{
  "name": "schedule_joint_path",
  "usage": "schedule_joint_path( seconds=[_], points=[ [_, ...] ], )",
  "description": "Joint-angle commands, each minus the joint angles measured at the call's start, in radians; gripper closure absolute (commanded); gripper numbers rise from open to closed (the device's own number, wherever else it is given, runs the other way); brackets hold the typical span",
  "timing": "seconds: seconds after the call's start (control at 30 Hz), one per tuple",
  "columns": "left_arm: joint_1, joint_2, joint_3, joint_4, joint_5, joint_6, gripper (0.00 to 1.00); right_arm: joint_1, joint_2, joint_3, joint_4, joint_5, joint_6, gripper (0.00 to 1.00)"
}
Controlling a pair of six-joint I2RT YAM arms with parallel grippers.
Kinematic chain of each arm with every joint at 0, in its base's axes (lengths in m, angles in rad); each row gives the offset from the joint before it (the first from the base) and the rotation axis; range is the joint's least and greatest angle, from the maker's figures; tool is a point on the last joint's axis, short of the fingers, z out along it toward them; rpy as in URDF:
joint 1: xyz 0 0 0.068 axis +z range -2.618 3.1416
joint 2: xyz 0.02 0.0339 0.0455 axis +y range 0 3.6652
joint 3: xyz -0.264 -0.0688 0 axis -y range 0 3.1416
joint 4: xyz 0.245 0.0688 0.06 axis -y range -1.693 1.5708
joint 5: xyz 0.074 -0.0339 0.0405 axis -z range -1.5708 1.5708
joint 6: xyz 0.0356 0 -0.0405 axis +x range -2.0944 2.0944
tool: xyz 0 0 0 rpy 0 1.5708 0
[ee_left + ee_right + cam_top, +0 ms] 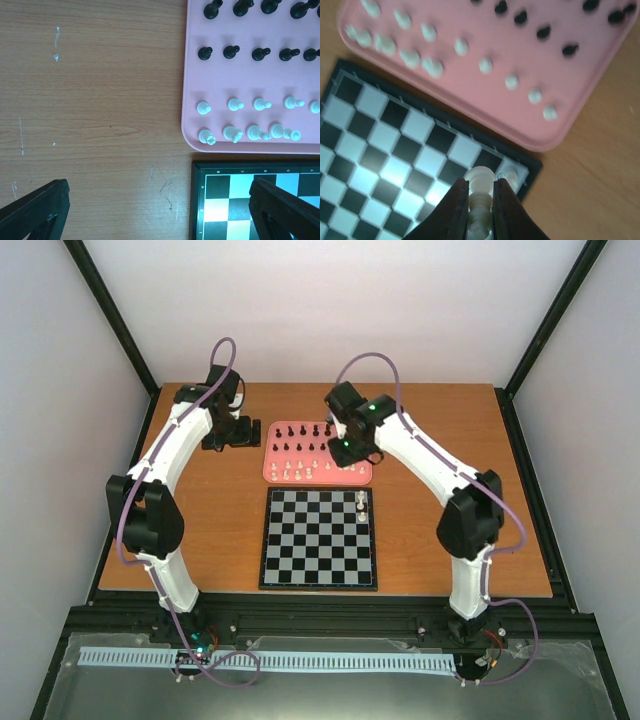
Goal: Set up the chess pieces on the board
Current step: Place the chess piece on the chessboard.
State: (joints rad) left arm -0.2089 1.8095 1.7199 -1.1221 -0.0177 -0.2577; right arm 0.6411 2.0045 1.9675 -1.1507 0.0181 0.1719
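Note:
The checkered board (310, 550) lies in the middle of the table, with three cream-white pieces (361, 502) showing at its far right corner. My right gripper (480, 182) is shut on a cream-white piece (480, 176), held high above the table. In the top view this gripper (352, 455) is at the tray's near right edge. My left gripper (160, 205) is open and empty above bare wood, left of the board's far left corner (225, 200); it also shows in the top view (240, 432).
The pink tray (358, 476) lies just beyond the board. It holds black pieces (305, 430) in the far rows and white pieces (300, 470) in the near rows. They also show in the left wrist view (232, 51) (235, 104) and the right wrist view (543, 32) (435, 67).

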Motion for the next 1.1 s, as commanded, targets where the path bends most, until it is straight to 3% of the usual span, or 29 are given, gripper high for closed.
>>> schedule_joint_path(
  seconds=[0.0,0.27,0.47,1.07],
  points=[
    [0.000,0.020,0.038,0.001,0.015,-0.015,0.00,0.007,-0.127,-0.216,-0.002,0.073,0.025,0.92],
    [0.000,0.035,0.045,0.000,0.007,-0.015,0.00,0.080,-0.313,-0.506,0.068,0.198,0.102,0.93],
    [0.000,0.042,0.041,0.002,0.007,-0.024,0.00,0.108,-0.396,-0.721,0.195,0.164,0.167,0.94],
    [0.001,0.037,0.010,0.014,-0.002,-0.030,0.00,0.172,-0.385,-0.831,0.359,0.189,0.187,0.94]
  ],
)
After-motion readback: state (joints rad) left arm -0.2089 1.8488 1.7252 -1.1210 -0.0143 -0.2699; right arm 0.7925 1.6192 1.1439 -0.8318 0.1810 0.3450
